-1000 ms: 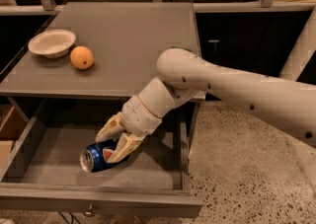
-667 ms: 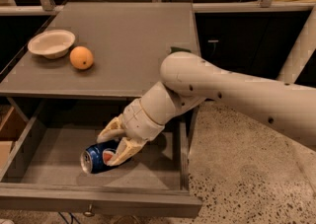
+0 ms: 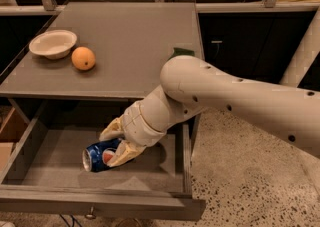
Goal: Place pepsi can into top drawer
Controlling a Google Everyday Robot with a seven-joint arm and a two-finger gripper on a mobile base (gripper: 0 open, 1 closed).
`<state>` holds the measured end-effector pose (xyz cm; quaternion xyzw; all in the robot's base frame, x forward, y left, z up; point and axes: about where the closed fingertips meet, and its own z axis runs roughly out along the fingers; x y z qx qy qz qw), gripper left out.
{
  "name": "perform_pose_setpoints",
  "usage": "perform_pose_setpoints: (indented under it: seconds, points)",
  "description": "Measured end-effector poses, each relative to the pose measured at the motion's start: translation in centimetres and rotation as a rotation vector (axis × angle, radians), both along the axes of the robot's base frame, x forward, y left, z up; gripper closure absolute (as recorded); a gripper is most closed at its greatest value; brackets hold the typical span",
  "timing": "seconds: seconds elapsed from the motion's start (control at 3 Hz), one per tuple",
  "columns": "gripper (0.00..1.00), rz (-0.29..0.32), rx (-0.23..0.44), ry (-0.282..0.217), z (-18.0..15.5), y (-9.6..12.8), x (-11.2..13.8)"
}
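Observation:
The pepsi can (image 3: 98, 155) is blue with a red-white logo and lies on its side, silver end to the left, inside the open top drawer (image 3: 50, 158). My gripper (image 3: 116, 143) reaches down into the drawer from the right. Its two tan fingers (image 3: 123, 154) sit on either side of the can's right end, closed on it. The can rests low, at or just above the drawer floor. The drawer's small metal knob (image 3: 90, 215) shows at the bottom on the front panel.
A white bowl (image 3: 52, 43) and an orange (image 3: 83, 58) sit on the grey tabletop (image 3: 135, 41) at the left. A green object (image 3: 181, 51) peeks out behind my arm. A cardboard box (image 3: 11, 131) stands left of the drawer. Speckled floor lies to the right.
My arm has shifted only slightly over the drawer. The gripper and the can stay at nearly the same spot in the drawer.

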<state>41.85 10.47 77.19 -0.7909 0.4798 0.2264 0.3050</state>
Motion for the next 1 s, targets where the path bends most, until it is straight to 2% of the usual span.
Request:
perform_pose_setpoints:
  seconds: [0.33, 0.67, 1.0]
  points:
    - [1.00, -0.073, -0.036, 0.018, -1.2, 0.3, 0.6]
    - [1.00, -0.197, -0.090, 0.043, -3.0, 0.1, 1.7]
    - [1.00, -0.287, -0.123, 0.067, -4.3, -0.3, 2.3]
